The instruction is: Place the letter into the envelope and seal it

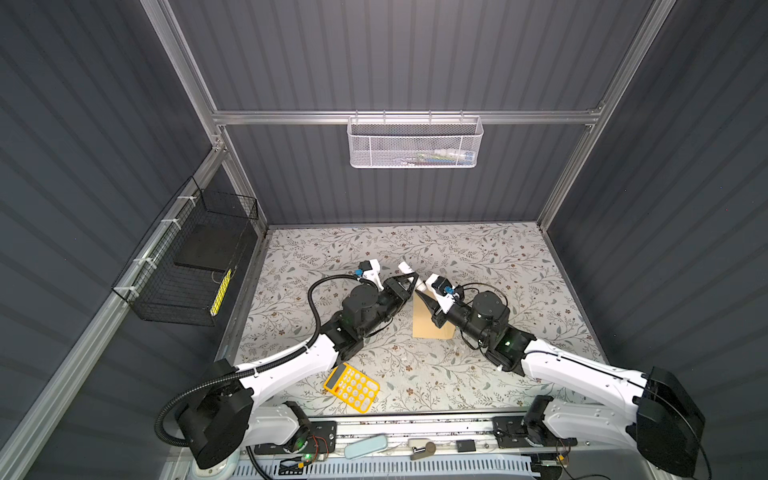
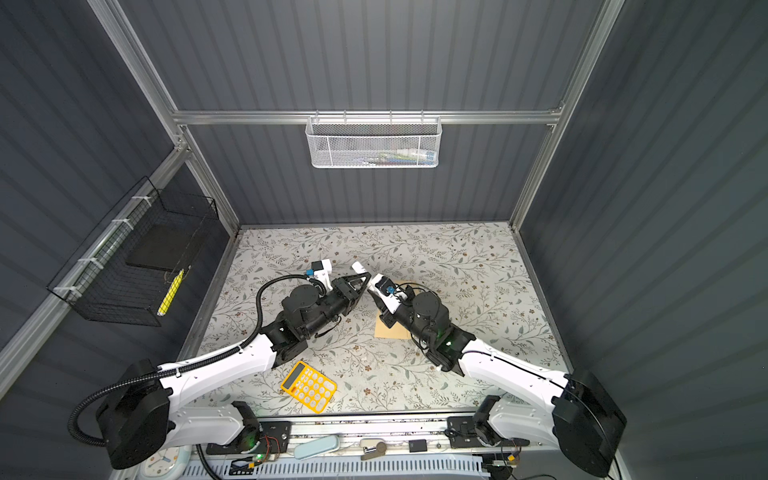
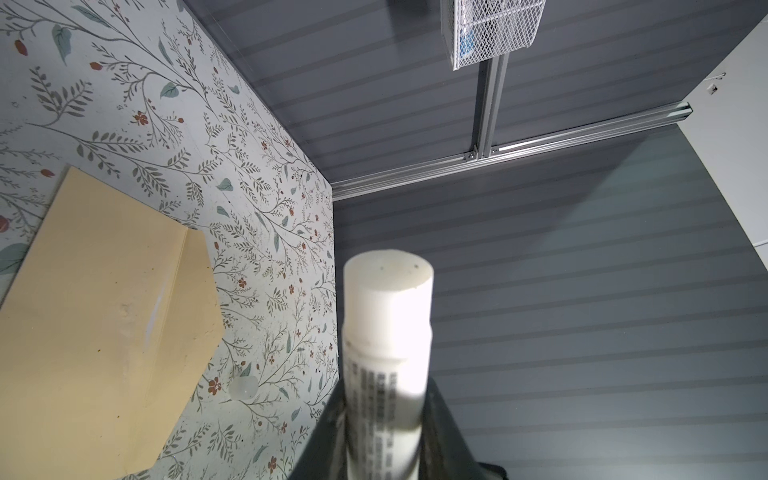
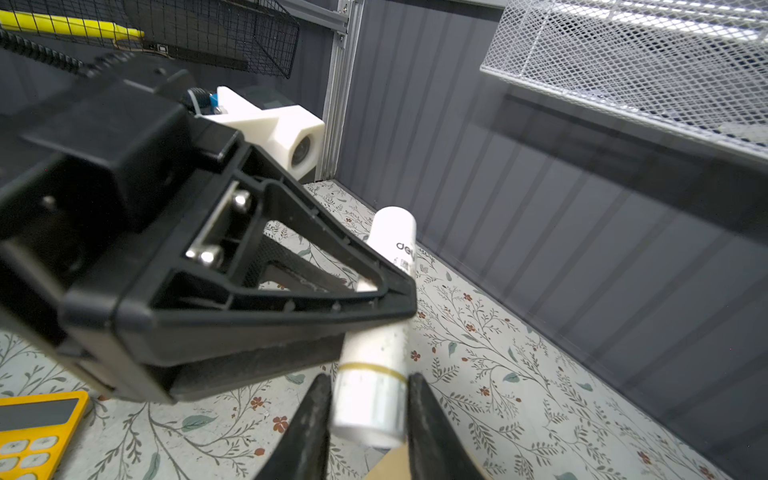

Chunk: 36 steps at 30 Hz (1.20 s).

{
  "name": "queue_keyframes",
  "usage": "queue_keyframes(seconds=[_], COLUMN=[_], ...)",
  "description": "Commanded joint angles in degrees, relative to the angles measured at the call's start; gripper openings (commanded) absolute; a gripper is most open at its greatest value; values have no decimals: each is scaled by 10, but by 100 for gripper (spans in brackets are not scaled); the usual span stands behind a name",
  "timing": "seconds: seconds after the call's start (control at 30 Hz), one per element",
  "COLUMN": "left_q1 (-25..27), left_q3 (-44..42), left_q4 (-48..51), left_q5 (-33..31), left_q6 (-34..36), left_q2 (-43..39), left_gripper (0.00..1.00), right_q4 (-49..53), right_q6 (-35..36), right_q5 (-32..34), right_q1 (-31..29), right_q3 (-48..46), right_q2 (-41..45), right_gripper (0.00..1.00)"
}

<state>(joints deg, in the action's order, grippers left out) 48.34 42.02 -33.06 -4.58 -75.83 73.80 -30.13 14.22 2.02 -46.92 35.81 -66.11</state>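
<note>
One yellow calculator (image 1: 351, 387) lies by the left arm. The left gripper (image 1: 412, 277) is clamped round the middle of the only glue stick (image 3: 386, 324), and the right gripper (image 4: 369, 395) is closing its fingers round the stick's end. One tan envelope (image 1: 424, 325) lies flat below the right wrist. I see no letter. The envelope looks light and floppy, so I'd pinch an edge.

The calculator (image 1: 351, 387) lies before the envelope (image 1: 426, 326) (and further left).
</note>
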Motion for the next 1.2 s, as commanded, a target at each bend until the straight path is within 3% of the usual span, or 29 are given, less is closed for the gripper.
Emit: queue_keyframes(seconds=[0.0,0.33,0.57,0.9,1.17], left_q1=[2,2,1,1,2], left_q3=[-4,-9,-31,-40,-49], left_q4=[-6,-12,-56,-90,-129], left_q5=[-3,-7,-14,-16,-19], left_q6=[-1,-2,-3,11,18], left_q2=[-13,-16,-10,2,13], left_gripper=[2,0,0,0,0], right_q4=[1,19,42,109,114], right_q6=[-8,-30,-87,-249,-388], right_q5=[-9,-27,-48,-113,-194], right_q1=[-3,-3,-2,36,82], right_q3=[17,26,36,70,84], right_q2=[4,10,17,37,38], right_gripper=[27,15,11,9,15])
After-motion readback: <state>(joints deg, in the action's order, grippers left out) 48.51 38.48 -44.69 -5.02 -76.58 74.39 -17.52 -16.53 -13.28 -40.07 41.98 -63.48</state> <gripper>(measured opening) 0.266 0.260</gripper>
